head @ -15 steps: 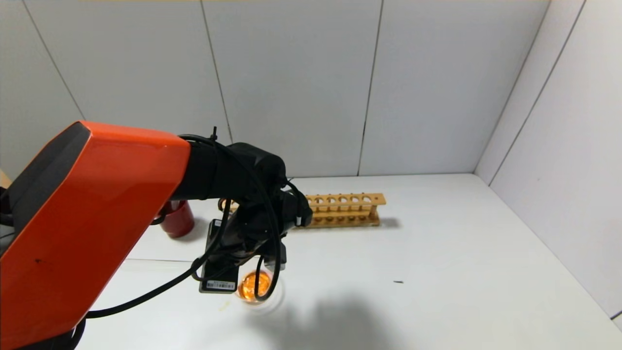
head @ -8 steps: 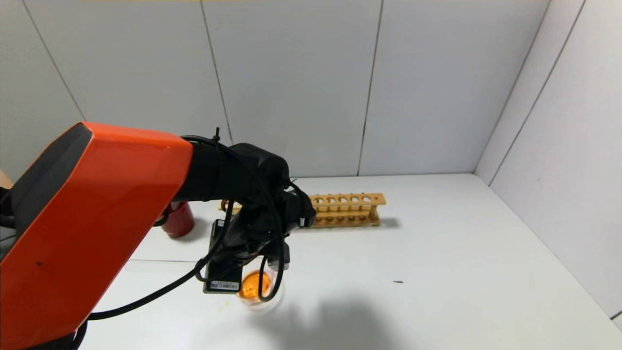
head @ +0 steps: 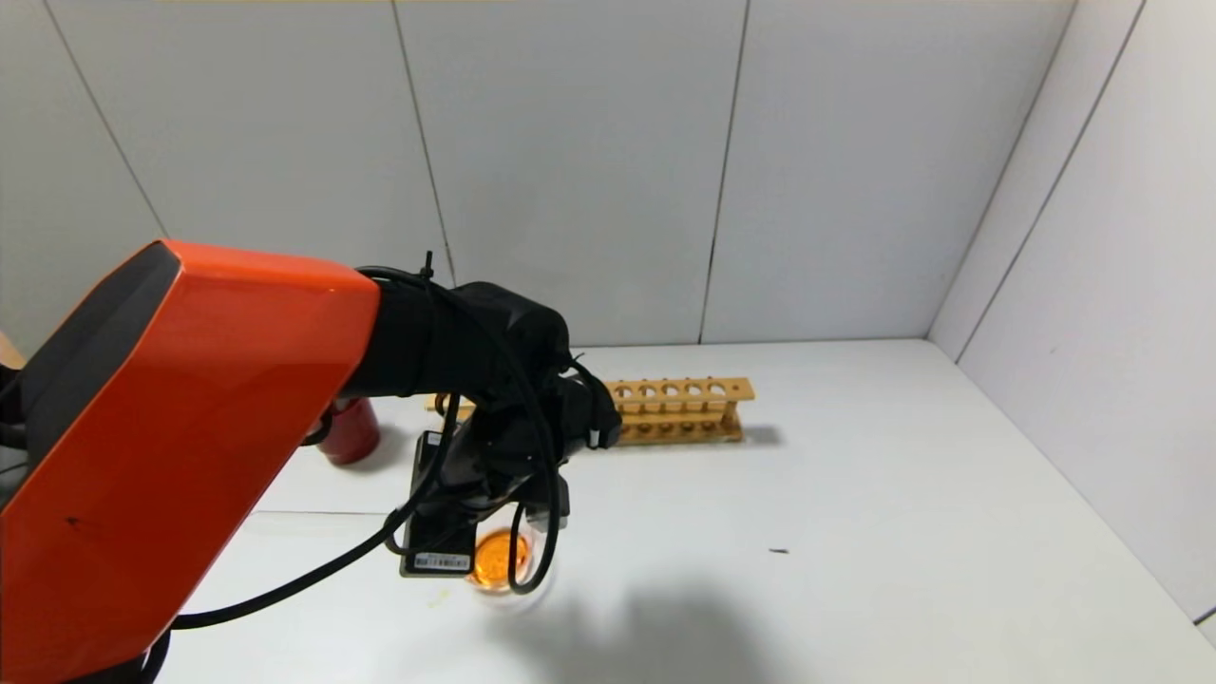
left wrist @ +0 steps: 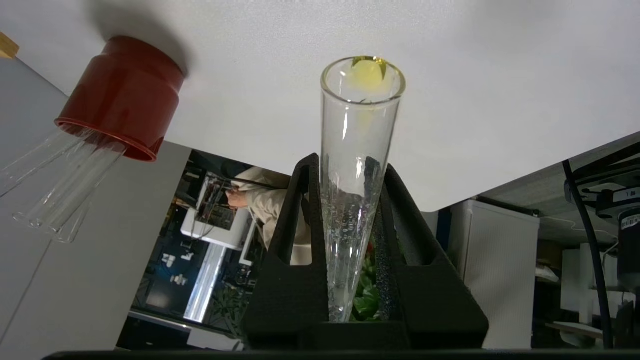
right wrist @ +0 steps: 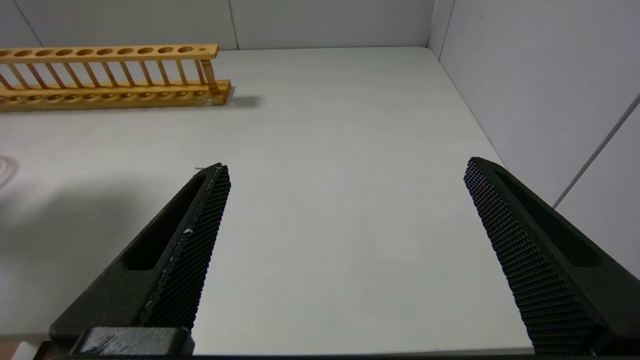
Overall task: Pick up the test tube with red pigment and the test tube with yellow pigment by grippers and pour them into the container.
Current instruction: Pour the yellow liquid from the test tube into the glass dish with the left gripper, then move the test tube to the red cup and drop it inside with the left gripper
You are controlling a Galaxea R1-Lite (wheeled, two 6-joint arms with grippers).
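My left gripper (head: 494, 456) hangs over the container (head: 499, 560), a clear glass dish with orange liquid in it. In the left wrist view the left gripper (left wrist: 347, 165) is shut on the test tube with yellow pigment (left wrist: 357, 150). The tube points mouth-down at the table and is nearly empty, with droplets on its wall and a yellow trace at its mouth. The container does not show in that view. The test tube with red pigment is out of view. My right gripper (right wrist: 346, 167) is open and empty above bare table.
A wooden tube rack (head: 674, 410) stands behind the dish and also shows in the right wrist view (right wrist: 110, 75). A dark red cup (head: 350, 429) at the back left holds colourless clear tubes (left wrist: 55, 190). Walls close the back and right.
My left wrist has shifted slightly to the right above the dish, still holding the tube. Nothing else has moved.
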